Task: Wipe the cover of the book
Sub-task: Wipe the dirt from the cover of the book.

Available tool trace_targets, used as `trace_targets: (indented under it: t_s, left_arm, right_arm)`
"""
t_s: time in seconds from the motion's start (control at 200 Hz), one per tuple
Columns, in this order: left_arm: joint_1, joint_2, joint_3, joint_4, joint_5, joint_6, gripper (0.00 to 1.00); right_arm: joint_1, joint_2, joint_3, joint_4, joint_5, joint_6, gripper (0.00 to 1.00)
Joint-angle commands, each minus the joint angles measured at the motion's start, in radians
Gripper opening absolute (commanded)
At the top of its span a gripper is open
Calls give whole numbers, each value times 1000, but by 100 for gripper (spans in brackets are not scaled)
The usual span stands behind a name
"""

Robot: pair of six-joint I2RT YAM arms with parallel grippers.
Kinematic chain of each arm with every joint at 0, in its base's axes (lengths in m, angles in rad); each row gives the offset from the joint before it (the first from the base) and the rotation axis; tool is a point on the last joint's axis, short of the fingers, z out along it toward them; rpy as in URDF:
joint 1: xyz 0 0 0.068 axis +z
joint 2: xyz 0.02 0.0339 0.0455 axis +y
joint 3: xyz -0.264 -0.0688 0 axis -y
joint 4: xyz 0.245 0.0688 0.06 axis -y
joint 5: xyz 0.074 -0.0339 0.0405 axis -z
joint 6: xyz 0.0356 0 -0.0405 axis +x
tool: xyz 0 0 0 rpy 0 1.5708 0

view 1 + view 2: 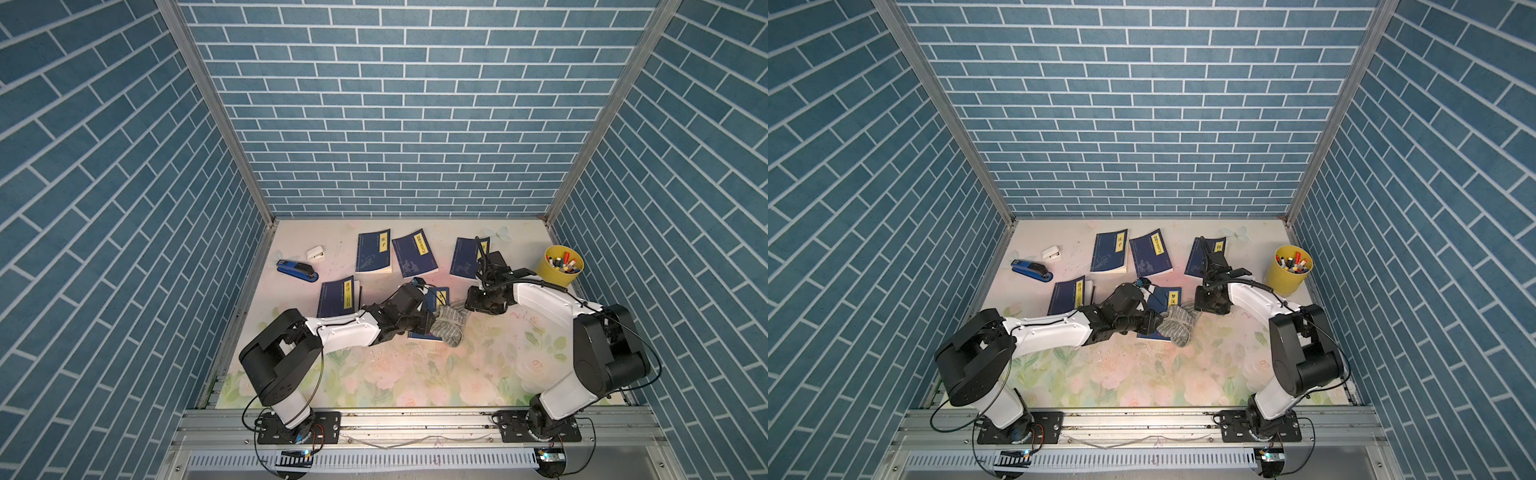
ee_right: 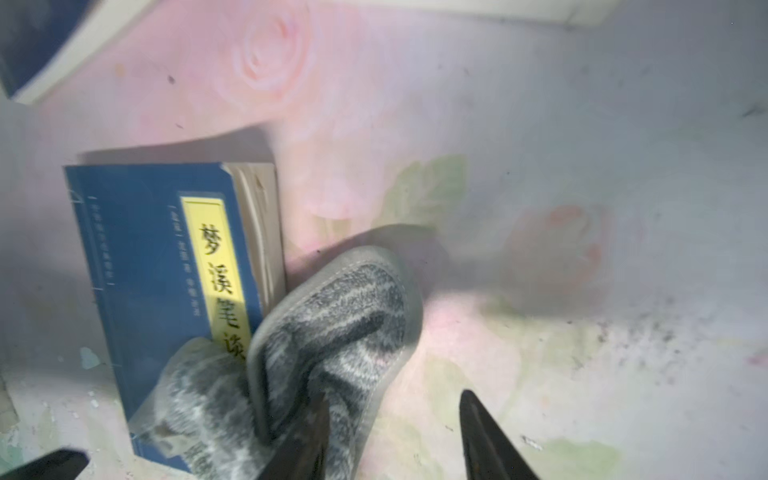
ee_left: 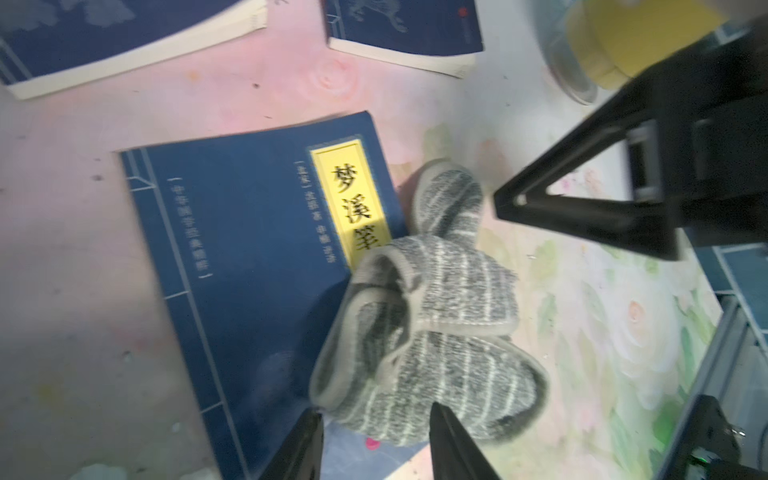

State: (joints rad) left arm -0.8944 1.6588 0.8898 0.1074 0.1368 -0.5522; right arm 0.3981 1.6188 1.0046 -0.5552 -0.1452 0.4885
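Note:
The book (image 1: 441, 296) (image 1: 1170, 297) is dark blue with a yellow title strip and lies flat mid-table; it also shows in the left wrist view (image 3: 249, 249) and the right wrist view (image 2: 158, 270). A crumpled grey striped cloth (image 1: 451, 323) (image 1: 1177, 325) (image 3: 436, 332) (image 2: 332, 353) lies over its corner and spills onto the table. My left gripper (image 1: 430, 322) (image 3: 374, 415) is open above the cover, its tips at the cloth's edge. My right gripper (image 1: 468, 306) (image 2: 390, 399) is open, with one finger (image 2: 307, 424) against the cloth and the other over bare table.
Several more blue books lie around, among them one at the back (image 1: 374, 257) and one left of the arm (image 1: 338, 297). A blue stapler (image 1: 297, 270) and a small white box (image 1: 316, 253) sit at the back left. A yellow cup of pens (image 1: 561, 266) stands at the right.

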Motion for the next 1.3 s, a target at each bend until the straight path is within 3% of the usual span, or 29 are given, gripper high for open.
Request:
trace_targets:
  t_s: [0.0,0.125,0.37,0.79,1.04,1.295]
  left_arm:
    - [-22,27,40,69,46,-1,41]
    - [-28,92,42,112,58,-29,38]
    - [-26,132,-7,128,18,-78,28]
    - [12,242,-2,206,7,-119,22]
    - [36,230,-49,310,1,-134,21]
    - [66,222,-95,394,59,-129,22]
  right_arm:
    - [2,40,-7,50,-50,-31,51]
    - [1,82,-4,76,-74,-34,47]
    - [2,74,-26,96,-136,-45,0]
    - [58,-221,-69,67,-295,-45,0]
    - [108,-158,-116,112,-299,1,0]
    - [161,22,-121,228,-258,40,0]
